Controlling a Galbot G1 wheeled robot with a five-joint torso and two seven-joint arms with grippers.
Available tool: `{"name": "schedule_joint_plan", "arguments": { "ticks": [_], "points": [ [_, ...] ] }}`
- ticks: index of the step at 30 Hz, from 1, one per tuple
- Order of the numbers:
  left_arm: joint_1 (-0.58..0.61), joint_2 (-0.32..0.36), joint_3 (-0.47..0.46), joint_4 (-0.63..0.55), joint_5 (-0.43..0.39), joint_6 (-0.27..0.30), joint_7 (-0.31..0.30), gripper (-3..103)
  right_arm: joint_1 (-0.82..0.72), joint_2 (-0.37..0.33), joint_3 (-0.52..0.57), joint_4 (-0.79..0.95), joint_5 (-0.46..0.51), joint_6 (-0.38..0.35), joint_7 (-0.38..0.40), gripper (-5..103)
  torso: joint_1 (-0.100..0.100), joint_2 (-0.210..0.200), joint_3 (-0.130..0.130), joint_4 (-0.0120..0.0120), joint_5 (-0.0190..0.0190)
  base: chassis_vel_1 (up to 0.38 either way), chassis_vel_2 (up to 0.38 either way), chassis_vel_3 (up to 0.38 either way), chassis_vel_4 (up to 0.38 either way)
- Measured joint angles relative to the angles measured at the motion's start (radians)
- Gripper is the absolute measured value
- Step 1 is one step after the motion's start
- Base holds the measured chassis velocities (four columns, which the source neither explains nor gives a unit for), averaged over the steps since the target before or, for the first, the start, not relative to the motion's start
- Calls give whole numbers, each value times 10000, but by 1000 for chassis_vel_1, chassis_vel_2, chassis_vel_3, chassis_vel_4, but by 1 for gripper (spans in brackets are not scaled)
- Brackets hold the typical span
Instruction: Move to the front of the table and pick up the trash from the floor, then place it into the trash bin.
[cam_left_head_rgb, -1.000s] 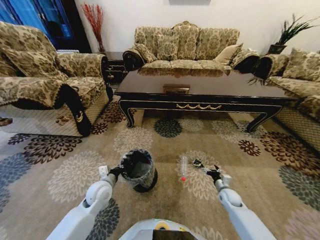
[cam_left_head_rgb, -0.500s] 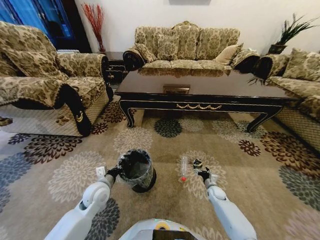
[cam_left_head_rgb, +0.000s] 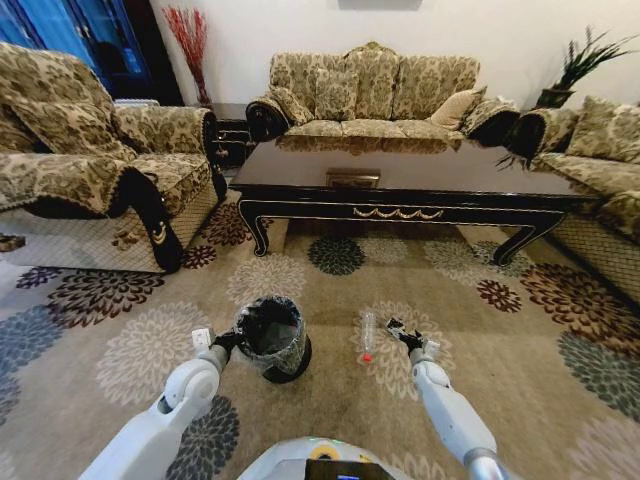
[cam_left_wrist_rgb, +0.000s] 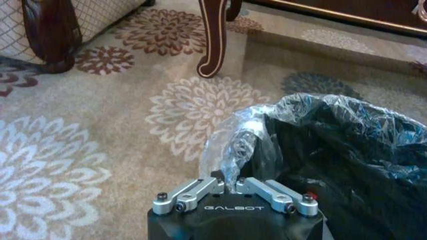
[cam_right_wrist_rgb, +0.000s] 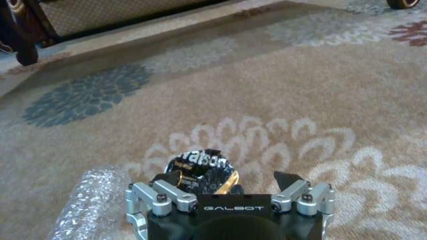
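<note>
Wrapper (cam_right_wrist_rgb: 200, 172) lies between the spread right gripper (cam_right_wrist_rgb: 227, 192) fingers.

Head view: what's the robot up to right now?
It is on the rug in front of the table. The left gripper is shut on the bag-lined rim of the trash bin. The right gripper is open, low over a small dark wrapper, with a clear bottle lying beside it.
</note>
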Motion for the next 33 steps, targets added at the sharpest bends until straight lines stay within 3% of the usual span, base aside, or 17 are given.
{"name": "schedule_joint_plan", "arguments": {
  "ticks": [8,9,11,13,17,21,24,33],
  "points": [
    [-65,14,81,15,-24,-20,-12,3,367,76,-118,-626,-51,-35,-65,84,0,0,0,1,-1,0,0,0,0],
    [-88,13,88,15,-24,-54,-14,3,435,121,-124,-723,-129,-37,-68,77,0,0,0,1,-1,0,0,0,0],
    [-93,9,89,15,-23,-98,-14,3,461,153,-125,-788,-214,-35,-80,73,0,0,0,2,0,0,0,0,0],
    [-90,-3,87,16,-20,-126,-14,3,469,176,-128,-835,-279,-31,-87,73,0,0,0,2,0,0,0,0,0],
    [-61,-45,72,46,-6,-185,-3,3,495,227,-191,-1003,-403,-27,-100,54,0,0,0,0,0,0,0,0,0],
    [-69,-55,71,46,-4,-208,6,3,535,229,-198,-1045,-427,-35,-107,47,0,0,0,1,-1,0,0,0,0],
    [-83,-74,95,46,22,-217,7,3,503,229,-229,-1019,-453,-62,-104,34,0,0,0,1,1,0,0,0,0],
    [-205,-224,305,83,231,-287,24,3,426,266,-249,-943,-527,-111,-34,21,0,0,0,-1,1,0,0,0,0]
  ]
}}
